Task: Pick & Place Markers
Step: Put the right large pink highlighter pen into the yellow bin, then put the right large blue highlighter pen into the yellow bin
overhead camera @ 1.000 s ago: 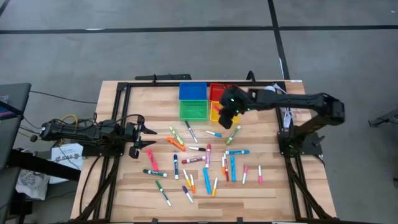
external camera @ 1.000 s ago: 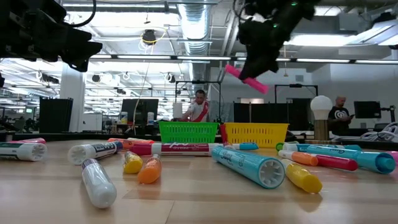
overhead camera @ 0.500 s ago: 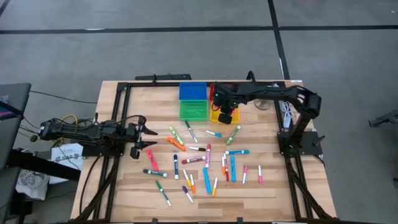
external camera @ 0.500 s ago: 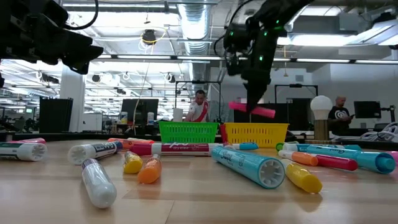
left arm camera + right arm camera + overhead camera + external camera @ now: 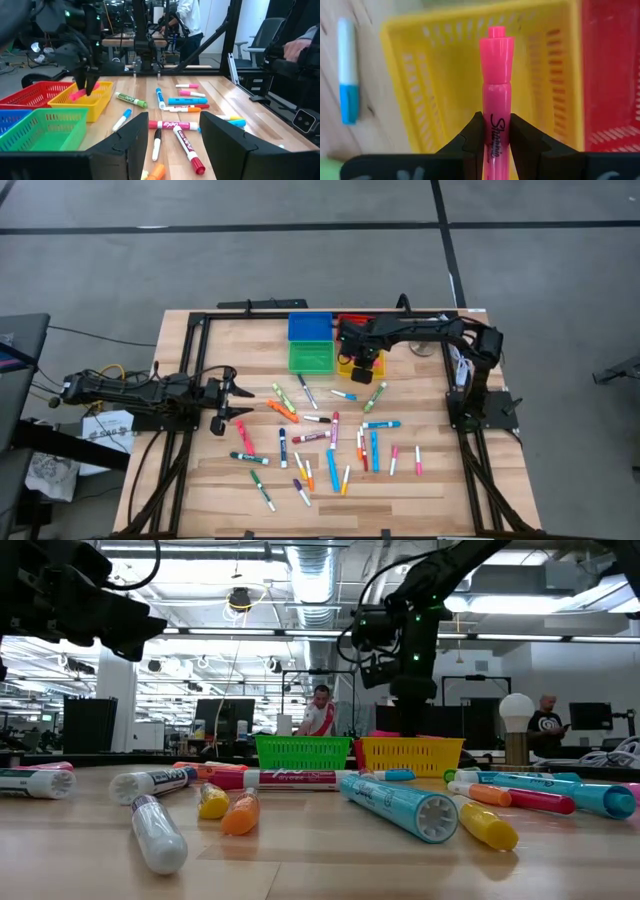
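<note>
Clearance around the yellow bin (image 5: 352, 364) is tight: it is touching the green bin (image 5: 311, 356) on one side and the red bin (image 5: 350, 326) behind it, with the blue bin (image 5: 310, 326) completing the square, all close to the far edge of the table (image 5: 190, 380). On the near side of the yellow bin, the scattered markers (image 5: 330, 442) are covering the middle of the table, leaving bare wood only toward the near edge and the two side rails.

The right gripper (image 5: 363, 360) is hanging directly above the yellow bin, its fingers (image 5: 472, 135) pinching a pink marker (image 5: 496, 95) by the barrel, cap end pointing out over the bin's mesh floor. The left gripper (image 5: 240, 402) is waiting well apart from the yellow bin, beside the left rail, its jaws standing parted with nothing between them.

The right wrist view alone is showing the grip itself and the marker's lettering. The left wrist view is showing the pink marker (image 5: 79, 93) just above the yellow bin's rim (image 5: 87, 102), which the high view is partly hiding under the arm. The low view is showing the marker only as a thin pink sliver at the rim, and people standing in the room beyond the bins.
</note>
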Motion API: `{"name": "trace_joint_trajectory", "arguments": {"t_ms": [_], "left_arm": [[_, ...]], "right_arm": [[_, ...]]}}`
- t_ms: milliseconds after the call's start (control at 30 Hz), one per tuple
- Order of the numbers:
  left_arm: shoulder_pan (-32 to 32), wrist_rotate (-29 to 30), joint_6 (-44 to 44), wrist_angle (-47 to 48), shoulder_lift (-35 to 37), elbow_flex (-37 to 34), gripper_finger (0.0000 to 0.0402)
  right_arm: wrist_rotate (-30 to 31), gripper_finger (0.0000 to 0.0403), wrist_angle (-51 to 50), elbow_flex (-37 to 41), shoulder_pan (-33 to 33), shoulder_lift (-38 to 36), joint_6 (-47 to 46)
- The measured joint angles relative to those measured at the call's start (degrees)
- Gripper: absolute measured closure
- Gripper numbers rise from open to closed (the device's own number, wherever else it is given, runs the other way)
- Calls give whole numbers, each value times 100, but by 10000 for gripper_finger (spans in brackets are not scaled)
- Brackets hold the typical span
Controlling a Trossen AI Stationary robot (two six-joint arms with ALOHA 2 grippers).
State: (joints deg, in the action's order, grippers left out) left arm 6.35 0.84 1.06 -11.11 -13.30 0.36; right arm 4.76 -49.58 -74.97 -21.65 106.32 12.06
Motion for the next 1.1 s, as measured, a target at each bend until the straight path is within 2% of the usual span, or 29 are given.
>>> {"name": "trace_joint_trajectory", "arguments": {"t_ms": [333,633,767,1100], "left_arm": [[-1,-2,0,-18,-50,0,224],[-1,-2,0,-53,-65,0,224],[0,-2,0,-53,-65,0,224],[0,-2,0,-53,-65,0,224]], "right_arm": [[17,336,31,-5,0,86,-1],[19,279,54,-5,0,86,-3],[21,267,54,-5,0,86,-3],[28,281,26,-282,18,86,-173]]}}
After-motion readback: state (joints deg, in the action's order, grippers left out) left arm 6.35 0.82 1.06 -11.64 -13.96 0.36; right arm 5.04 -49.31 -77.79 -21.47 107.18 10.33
